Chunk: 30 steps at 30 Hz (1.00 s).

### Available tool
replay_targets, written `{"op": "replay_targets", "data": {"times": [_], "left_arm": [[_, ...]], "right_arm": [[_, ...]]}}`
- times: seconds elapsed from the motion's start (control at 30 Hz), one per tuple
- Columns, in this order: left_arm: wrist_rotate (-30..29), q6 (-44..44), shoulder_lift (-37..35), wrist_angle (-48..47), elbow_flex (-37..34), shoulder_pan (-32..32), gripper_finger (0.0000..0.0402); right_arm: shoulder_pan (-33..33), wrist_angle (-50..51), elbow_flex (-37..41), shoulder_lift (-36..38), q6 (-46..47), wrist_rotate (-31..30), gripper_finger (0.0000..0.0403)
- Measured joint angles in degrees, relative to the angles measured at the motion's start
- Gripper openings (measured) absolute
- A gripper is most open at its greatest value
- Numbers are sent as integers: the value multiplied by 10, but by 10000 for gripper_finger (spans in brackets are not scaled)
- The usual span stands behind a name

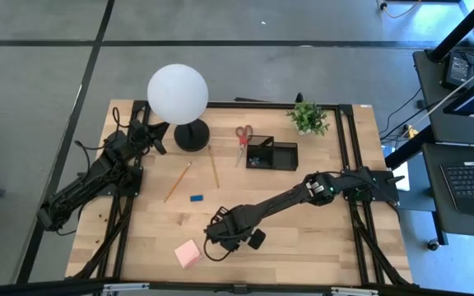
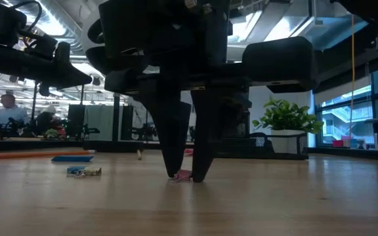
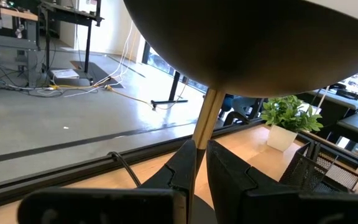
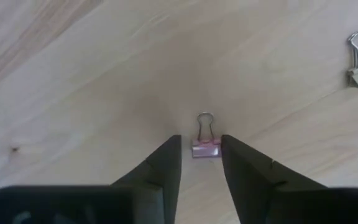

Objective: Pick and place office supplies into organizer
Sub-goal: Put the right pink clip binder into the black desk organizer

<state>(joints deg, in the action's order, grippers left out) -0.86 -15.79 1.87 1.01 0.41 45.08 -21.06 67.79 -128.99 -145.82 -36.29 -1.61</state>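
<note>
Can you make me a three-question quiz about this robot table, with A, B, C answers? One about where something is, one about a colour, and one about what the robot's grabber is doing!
1. Where is the scissors?
A. inside the organizer
B. on the table beside the organizer
C. under the sticky-note pad

2. What colour is the tiny clip between the right end effector fingers?
A. pink
B. green
C. black

3. What is the right end effector doing?
A. carrying a pencil in the air
B. resting on the lamp
C. down at the table, one finger on each side of the clip

Answers:
1. B: in the high view the scissors lies on the wood just left of the black box.
2. A: the right wrist view shows a pink clip body with a wire loop.
3. C: the low view shows both fingertips at the table, straddling the clip.
</note>
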Motion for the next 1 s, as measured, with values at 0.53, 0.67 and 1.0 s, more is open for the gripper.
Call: {"op": "replay_targets", "data": {"times": [0.53, 0.67, 1.0], "left_arm": [[0, 0, 0, 0, 0, 0, 33], [0, 0, 0, 0, 0, 0, 33], [0, 0, 0, 0, 0, 0, 33]], "right_arm": [[1, -7, 0, 1, 108, -4, 65], [8, -10, 1, 7, 232, -17, 69], [39, 25, -59, 37, 508, -70, 67]]}}
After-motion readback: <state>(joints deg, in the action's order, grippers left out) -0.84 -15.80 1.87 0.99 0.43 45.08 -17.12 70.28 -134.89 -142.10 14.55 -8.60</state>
